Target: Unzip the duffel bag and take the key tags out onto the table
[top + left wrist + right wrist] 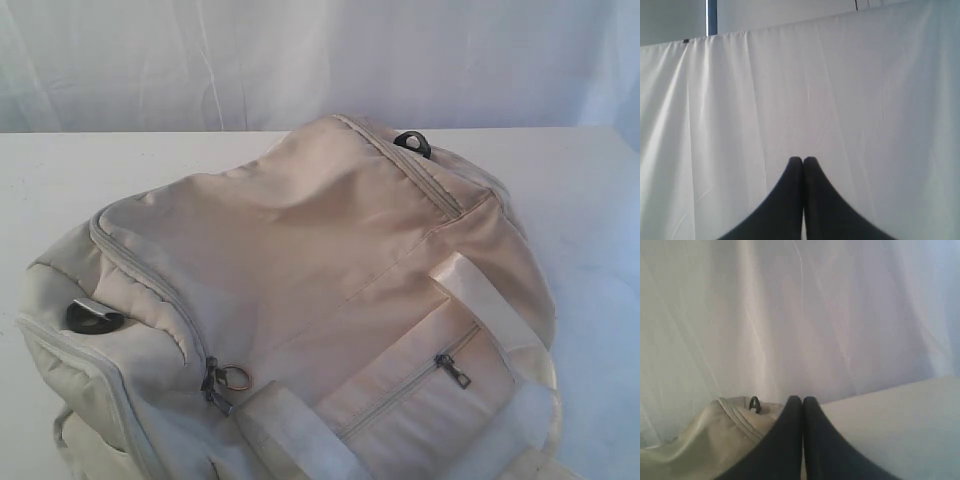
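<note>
Left jaws together, facing curtain [790, 90]; right jaws together, near duffel bag [700, 440].

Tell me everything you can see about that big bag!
The duffel bag is big, soft and cream-coloured, made of what looks like fabric. It lies slumped on the white table, running past the picture's bottom edge. Its main zipper looks closed, with a metal ring at the pull. The side pocket is zipped too. There are pale straps and two black D-rings. Only the table touches it.
</note>
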You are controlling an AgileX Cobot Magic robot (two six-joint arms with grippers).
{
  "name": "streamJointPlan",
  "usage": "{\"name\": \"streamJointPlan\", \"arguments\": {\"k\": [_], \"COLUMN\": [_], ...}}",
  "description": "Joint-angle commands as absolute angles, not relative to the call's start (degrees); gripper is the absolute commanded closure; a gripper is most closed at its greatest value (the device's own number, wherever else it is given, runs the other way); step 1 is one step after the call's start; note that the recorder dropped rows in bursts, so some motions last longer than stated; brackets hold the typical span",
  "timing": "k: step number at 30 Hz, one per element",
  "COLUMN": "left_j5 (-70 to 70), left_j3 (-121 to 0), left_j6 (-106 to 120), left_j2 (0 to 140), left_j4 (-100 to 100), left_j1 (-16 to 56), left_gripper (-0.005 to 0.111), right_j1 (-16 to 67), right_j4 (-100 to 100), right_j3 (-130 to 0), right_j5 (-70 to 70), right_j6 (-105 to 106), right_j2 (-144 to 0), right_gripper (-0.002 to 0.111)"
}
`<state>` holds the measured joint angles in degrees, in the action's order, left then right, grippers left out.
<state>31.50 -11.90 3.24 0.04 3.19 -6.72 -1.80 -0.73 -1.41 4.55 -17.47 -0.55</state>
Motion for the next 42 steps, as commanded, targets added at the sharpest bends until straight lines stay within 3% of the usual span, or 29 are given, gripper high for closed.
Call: {"name": "streamJointPlan", "arguments": {"k": [1, 8, 15, 18, 23, 26, 29, 31, 34, 42], "left_j5": [25.0, -20.5, -50.6, -61.3, -64.1, -64.5, -66.6, -67.3, -67.3, -64.3], "left_j3": [-16.1, -26.6, -36.6, -39.7, -41.1, -41.1, -41.1, -41.1, -41.1, -34.3], "left_j6": [-2.4, -13.6, 30.0, 37.4, 38.6, 37.5, 35.8, 35.4, 32.1, 31.5], "left_j2": [2.0, 12.8, 30.1, 37.0, 42.4, 43.7, 44.9, 45.7, 47.0, 51.3], "left_j4": [3.7, 4.0, 37.0, 45.8, 51.8, 51.8, 51.3, 50.6, 49.6, 48.8], "left_j1": [-6.6, -6.6, -6.6, -6.6, -6.6, -6.6, -6.6, -6.6, -6.6, -6.6], "left_gripper": [0.107, 0.107, 0.107, 0.107, 0.107, 0.098, 0.074, 0.053, 0.034, 0.037], "right_j1": [-1.6, -1.6, -1.6, -1.6, -1.6, -1.6, -1.6, -1.6, -1.6, -1.6], "right_j4": [-0.7, -0.6, -4.6, -9.3, -14.7, -17.8, -20.2, -21.6, -23.1, -23.7], "right_j3": [-5.5, -17.7, -29.6, -32.9, -35.2, -35.2, -35.4, -35.4, -35.4, -35.4], "right_j5": [-2.1, -16.1, -30.0, -33.0, -35.0, -34.4, -33.8, -33.7, -33.7, -33.7], "right_j6": [-21.5, -18.7, -5.3, 2.2, 9.1, 9.2, 11.3, 12.7, 13.7, 14.3], "right_j2": [-6.0, -23.0, -37.4, -42.0, -46.4, -47.3, -47.5, -47.5, -47.5, -47.5], "right_gripper": [0.108, 0.108, 0.108, 0.108, 0.108, 0.108, 0.108, 0.108, 0.108, 0.108]}}
